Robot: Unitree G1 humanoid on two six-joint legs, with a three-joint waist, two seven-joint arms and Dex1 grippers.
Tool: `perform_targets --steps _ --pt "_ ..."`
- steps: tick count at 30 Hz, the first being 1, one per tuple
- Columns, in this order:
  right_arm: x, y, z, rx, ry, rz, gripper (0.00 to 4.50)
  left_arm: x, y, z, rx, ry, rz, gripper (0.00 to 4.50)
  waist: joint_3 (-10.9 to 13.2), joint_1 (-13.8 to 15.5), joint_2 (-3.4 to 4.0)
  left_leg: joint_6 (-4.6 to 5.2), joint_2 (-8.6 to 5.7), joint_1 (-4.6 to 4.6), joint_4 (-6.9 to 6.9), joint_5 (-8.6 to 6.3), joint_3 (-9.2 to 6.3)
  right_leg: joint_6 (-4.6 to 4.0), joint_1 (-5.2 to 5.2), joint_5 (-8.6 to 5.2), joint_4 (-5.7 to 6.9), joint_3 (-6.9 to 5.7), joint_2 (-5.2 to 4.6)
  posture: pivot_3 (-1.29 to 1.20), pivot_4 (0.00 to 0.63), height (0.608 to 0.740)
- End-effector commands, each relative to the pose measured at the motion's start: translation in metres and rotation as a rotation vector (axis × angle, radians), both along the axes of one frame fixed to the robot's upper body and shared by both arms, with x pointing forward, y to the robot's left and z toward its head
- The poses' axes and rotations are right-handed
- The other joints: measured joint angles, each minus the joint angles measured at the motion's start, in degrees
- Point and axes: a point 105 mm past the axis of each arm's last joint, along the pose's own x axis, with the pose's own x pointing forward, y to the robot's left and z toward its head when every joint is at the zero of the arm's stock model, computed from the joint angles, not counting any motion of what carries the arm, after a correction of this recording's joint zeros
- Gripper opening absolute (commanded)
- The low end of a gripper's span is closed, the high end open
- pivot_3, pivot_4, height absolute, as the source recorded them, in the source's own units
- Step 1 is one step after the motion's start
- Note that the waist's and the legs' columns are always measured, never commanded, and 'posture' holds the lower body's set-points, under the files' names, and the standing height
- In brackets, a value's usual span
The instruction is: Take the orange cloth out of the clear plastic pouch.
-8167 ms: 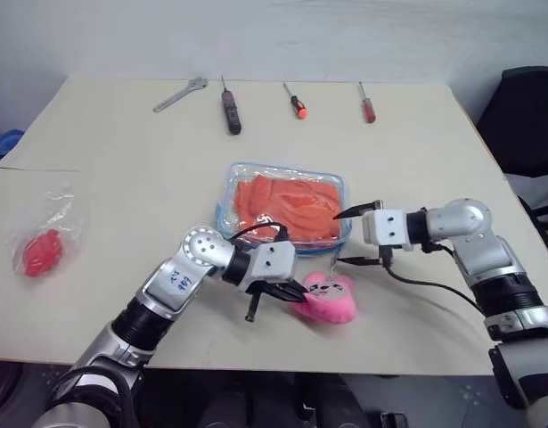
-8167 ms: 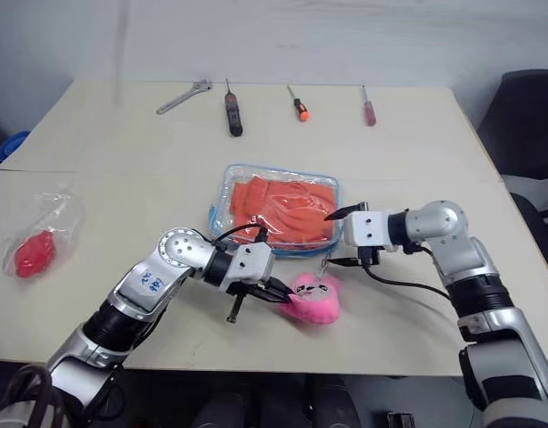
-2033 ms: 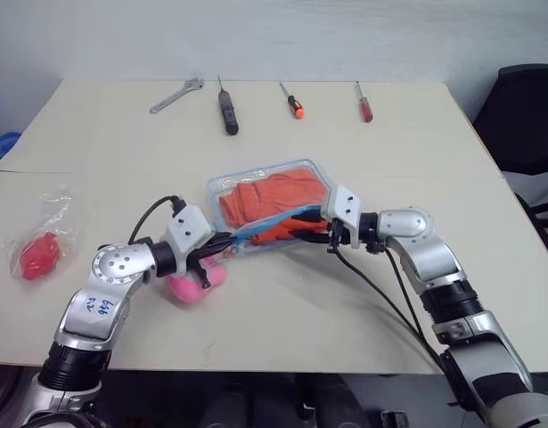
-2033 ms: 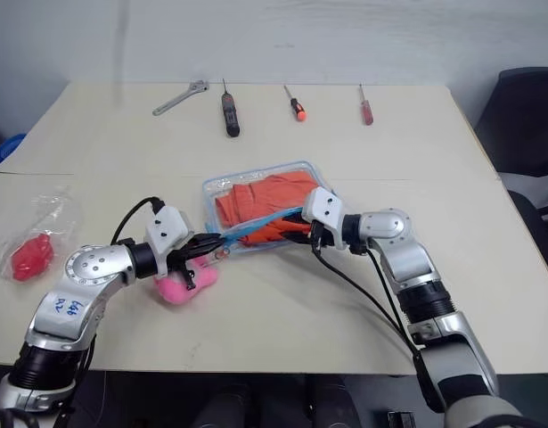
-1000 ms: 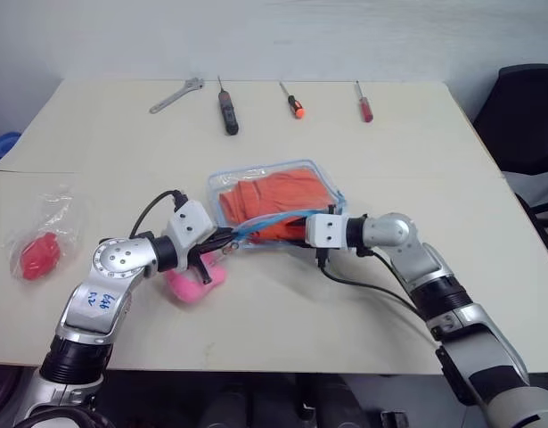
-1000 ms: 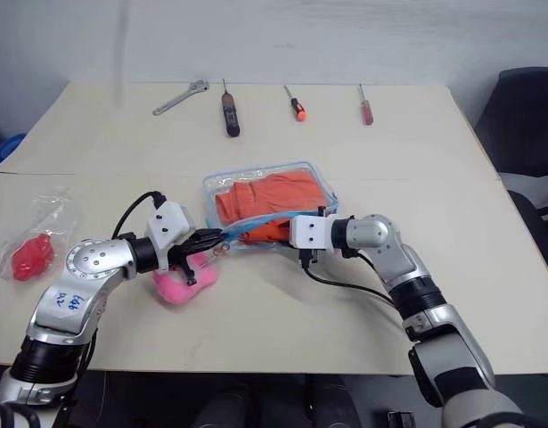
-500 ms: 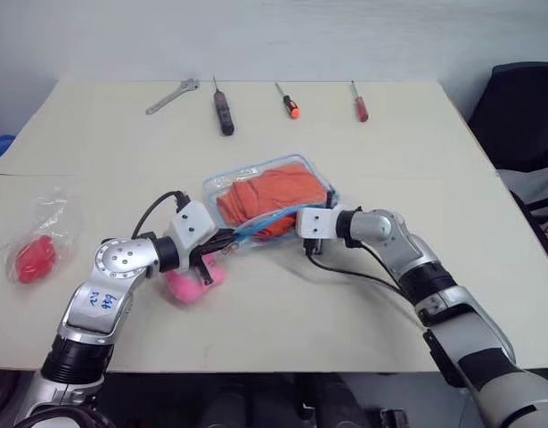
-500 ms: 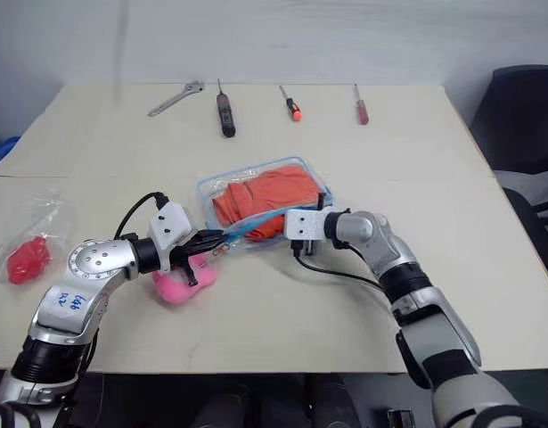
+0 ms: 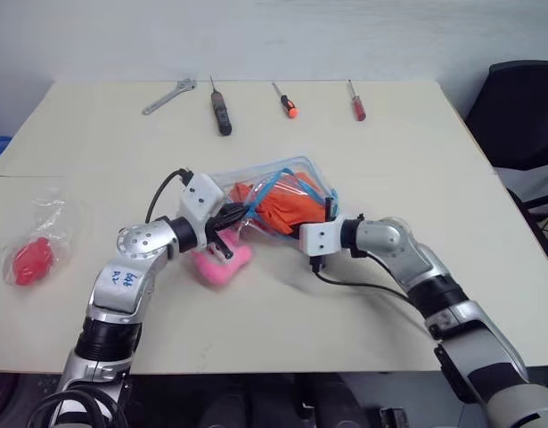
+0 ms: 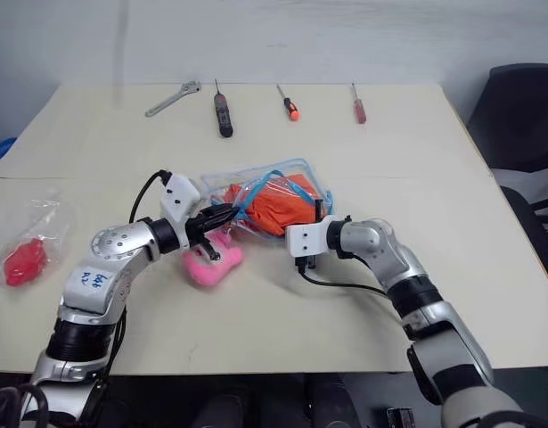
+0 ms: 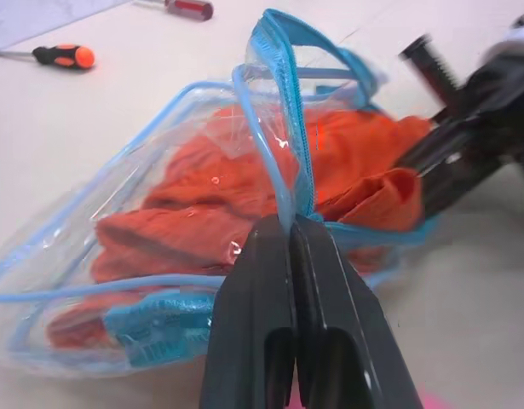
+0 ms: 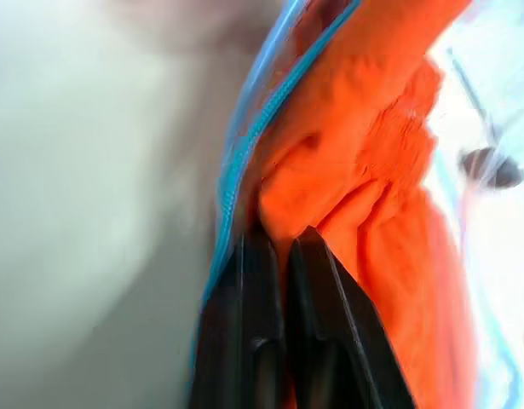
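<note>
Glossy clear plastic pouch (image 9: 282, 192) with woven light blue trim; soft ribbed orange cloth (image 9: 287, 207); fuzzy pink plush charm (image 9: 222, 263); matt beige counter (image 9: 407, 143); bare metal wrench (image 9: 167, 95); matt black, smooth gripper fingers (image 11: 330, 341).

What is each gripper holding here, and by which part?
Left gripper pinches the clear plastic pouch by its blue zipper edge. Right gripper is shut on a fold of the orange cloth at the pouch's opening.

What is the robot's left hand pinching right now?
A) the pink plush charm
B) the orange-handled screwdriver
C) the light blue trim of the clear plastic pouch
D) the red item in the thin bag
C: the left hand is closed on the clear plastic pouch's light blue trim.
</note>
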Motion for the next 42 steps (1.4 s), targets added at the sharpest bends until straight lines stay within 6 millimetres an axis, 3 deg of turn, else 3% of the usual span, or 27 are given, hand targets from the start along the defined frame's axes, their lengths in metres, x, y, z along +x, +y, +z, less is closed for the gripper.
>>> perform_targets --steps 1,5,12,15,17,22,28,35,42 --pt "-0.021 -0.010 0.027 0.033 -0.041 0.083 0.01 0.008 0.015 -0.007 0.086 -0.028 0.066 0.00 0.00 0.04 0.00 0.00 0.00 0.00 0.00 0.00 0.00 0.00 0.00 0.00 0.00 0.00 0.00 0.00 0.150 0.740" --pt "-0.038 -0.036 0.017 -0.034 0.026 0.089 0.01 0.012 0.025 -0.013 0.087 -0.019 0.102 0.00 0.00 0.92 0.00 0.01 -0.04 0.00 0.03 0.00 -0.01 0.01 0.03 0.00 -0.08 0.00 -0.05 0.00 0.150 0.740" --pt "-0.041 -0.071 0.004 -0.093 0.058 -0.015 0.01 0.012 0.031 -0.018 0.092 -0.013 0.108 0.00 0.00 1.45 0.00 0.01 -0.03 0.03 0.03 0.00 0.04 0.01 0.03 0.00 -0.06 0.04 -0.04 0.00 0.150 0.740" --pt "-0.035 -0.105 0.003 -0.158 0.048 -0.109 0.01 0.007 0.037 -0.022 0.124 -0.009 0.101 0.00 0.00 1.46 0.00 0.01 -0.04 0.03 0.03 0.00 0.06 0.01 0.03 0.00 -0.06 0.05 -0.04 0.00 0.150 0.740" --pt "-0.028 -0.138 0.004 -0.223 0.030 -0.202 0.01 0.001 0.044 -0.025 0.161 -0.010 0.091 0.00 0.00 1.46 0.00 0.01 -0.04 0.03 0.02 0.00 0.06 0.01 0.03 0.00 -0.06 0.06 -0.04 0.00 0.150 0.740" --pt "-0.012 -0.176 0.014 -0.210 0.012 -0.360 0.01 -0.014 0.047 -0.029 0.242 -0.016 0.018 0.00 0.00 1.19 0.00 0.01 0.01 0.09 0.00 0.00 0.15 0.00 0.03 0.00 -0.08 0.13 -0.01 0.00 0.150 0.740" --pt "0.004 -0.186 0.007 -0.023 0.091 -0.516 0.01 -0.044 0.044 -0.046 0.364 -0.003 -0.123 0.00 0.00 1.25 0.00 0.01 0.05 0.17 -0.11 0.00 0.23 -0.01 0.02 -0.01 -0.09 0.22 0.01 0.00 0.150 0.740" --pt "0.003 -0.216 0.004 -0.049 0.068 -0.622 0.01 -0.035 0.066 -0.043 0.395 -0.014 -0.016 0.00 0.00 1.34 0.00 0.05 0.05 0.17 -0.10 -0.02 0.23 -0.01 0.05 -0.01 -0.08 0.23 0.00 0.00 0.150 0.740" --pt "0.005 -0.235 0.015 -0.031 -0.018 -0.728 0.01 -0.035 0.070 -0.047 0.402 -0.009 -0.006 0.00 0.00 1.27 0.00 0.06 0.05 0.17 -0.11 -0.02 0.24 -0.01 0.04 -0.01 -0.08 0.24 0.00 0.00 0.150 0.740"
